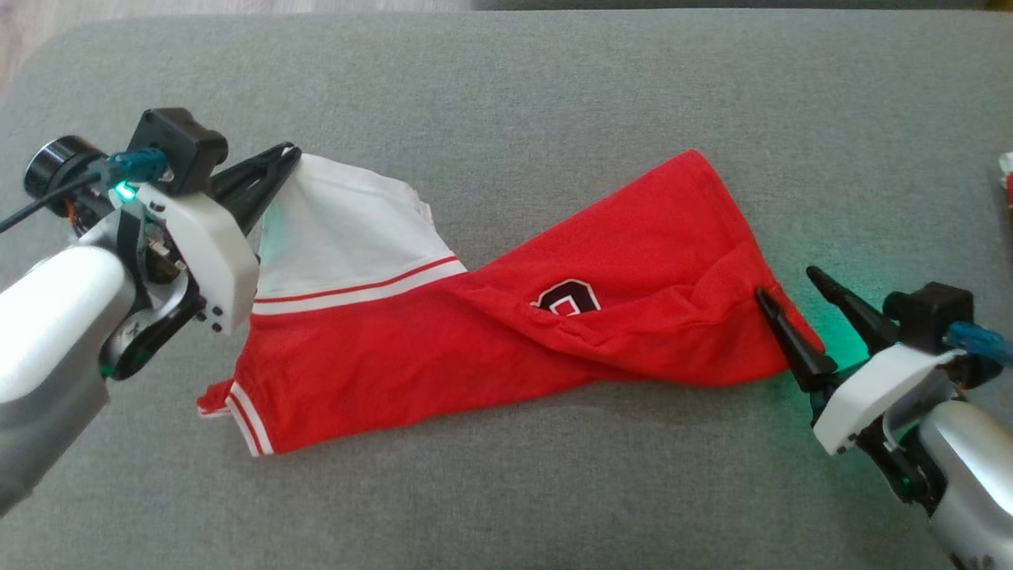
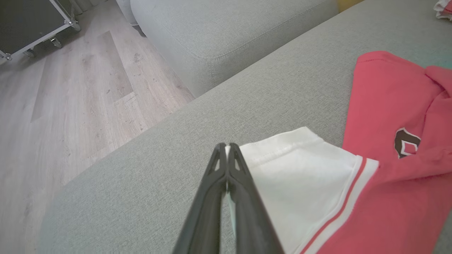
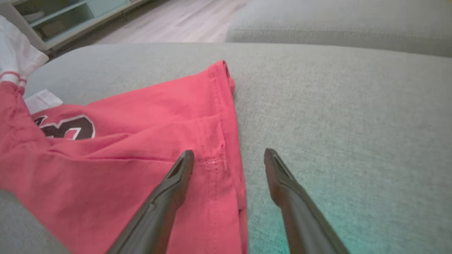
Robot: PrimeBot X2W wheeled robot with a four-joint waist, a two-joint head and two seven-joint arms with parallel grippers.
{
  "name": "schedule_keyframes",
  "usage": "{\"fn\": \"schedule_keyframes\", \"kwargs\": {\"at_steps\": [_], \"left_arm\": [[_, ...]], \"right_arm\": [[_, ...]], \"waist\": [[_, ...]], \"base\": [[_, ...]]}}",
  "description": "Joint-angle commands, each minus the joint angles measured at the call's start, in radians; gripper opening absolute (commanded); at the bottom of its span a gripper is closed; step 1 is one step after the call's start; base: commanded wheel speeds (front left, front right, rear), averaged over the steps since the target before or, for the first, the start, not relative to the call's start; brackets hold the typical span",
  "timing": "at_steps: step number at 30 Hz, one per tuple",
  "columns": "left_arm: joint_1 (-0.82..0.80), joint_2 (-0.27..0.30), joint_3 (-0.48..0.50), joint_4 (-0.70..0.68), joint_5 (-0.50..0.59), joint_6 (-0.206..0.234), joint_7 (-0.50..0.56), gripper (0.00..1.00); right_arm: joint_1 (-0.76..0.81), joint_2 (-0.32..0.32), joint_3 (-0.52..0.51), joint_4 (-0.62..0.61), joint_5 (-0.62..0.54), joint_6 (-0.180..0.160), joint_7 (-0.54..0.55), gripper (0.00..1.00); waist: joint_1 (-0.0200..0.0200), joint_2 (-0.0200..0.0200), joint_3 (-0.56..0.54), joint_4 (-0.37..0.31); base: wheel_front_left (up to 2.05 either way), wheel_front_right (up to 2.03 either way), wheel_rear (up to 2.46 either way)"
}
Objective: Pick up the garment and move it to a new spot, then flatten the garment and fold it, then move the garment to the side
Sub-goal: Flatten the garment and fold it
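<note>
Entry: we judge the run to be early in the flattening step. The red-and-white jersey [image 1: 506,332] lies across the middle of the grey upholstered cushion [image 1: 554,103], twisted and bunched through its midsection, with the dark chest logo [image 1: 568,299] half buried in a crease. The left gripper [image 1: 289,154] has its fingers pinched together on the white corner of the jersey, which is drawn up toward them. The right gripper [image 1: 786,283] stands wide apart at the opposite red hem corner, one finger over the cloth and the other over bare cushion, and holds nothing. Whether the relocation is complete we cannot tell. We read the spreading as unfinished and the fold and the move to the side as not yet started. Surroundings: a second grey cushion [image 2: 229,28] sits beyond the first, with pale wood plank floor [image 2: 70,106], a dark wheeled case [image 2: 28,24] and a low shelf unit [image 3: 70,17]. Another scrap of red-and-white cloth [image 1: 1005,182] lies at the cushion's right edge.
</note>
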Motion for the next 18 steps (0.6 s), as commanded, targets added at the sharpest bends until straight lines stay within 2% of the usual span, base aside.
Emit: {"fn": "schedule_keyframes", "kwargs": {"at_steps": [1, 6, 7, 9, 10, 16, 18], "left_arm": [[-0.027, 0.05, 0.047, -0.022, -0.003, 0.006, 0.001, 0.0], [-0.025, 0.047, 0.044, -0.026, -0.005, 0.01, 0.003, 0.0], [-0.025, 0.046, 0.044, -0.026, -0.006, 0.01, 0.003, 0.0], [-0.023, 0.046, 0.043, -0.025, -0.008, 0.011, 0.003, 0.0], [-0.022, 0.047, 0.043, -0.024, -0.009, 0.011, 0.003, 0.0], [-0.012, 0.05, 0.039, -0.016, -0.015, 0.014, 0.001, 0.0], [-0.008, 0.051, 0.038, -0.013, -0.016, 0.015, -0.002, 0.0]], "right_arm": [[-0.023, -0.036, 0.022, -0.019, 0.015, -0.001, -0.003, 1.0], [-0.071, -0.069, 0.118, -0.002, 0.082, -0.001, -0.011, 1.0], [-0.079, -0.074, 0.134, 0.002, 0.093, -0.001, -0.014, 0.97], [-0.092, -0.083, 0.163, 0.01, 0.111, -0.001, -0.024, 0.7], [-0.098, -0.087, 0.176, 0.014, 0.118, -0.001, -0.029, 0.53], [-0.122, -0.11, 0.229, 0.04, 0.148, -0.001, -0.056, 0.19], [-0.128, -0.118, 0.237, 0.045, 0.15, -0.001, -0.066, 0.01]], "waist": [[0.0, 0.0, 0.003, 0.004], [0.0, 0.0, 0.008, 0.017], [0.0, 0.0, 0.008, 0.019], [0.0, 0.0, 0.007, 0.022], [0.0, 0.0, 0.005, 0.023], [0.0, 0.0, -0.014, 0.025], [0.0, 0.0, -0.022, 0.024]], "base": [[0.0, 0.0, 0.0], [0.0, 0.0, 0.0], [0.0, 0.0, 0.0], [0.0, 0.0, 0.0], [0.0, 0.0, 0.0], [0.0, 0.0, 0.0], [0.0, 0.0, 0.0]]}}
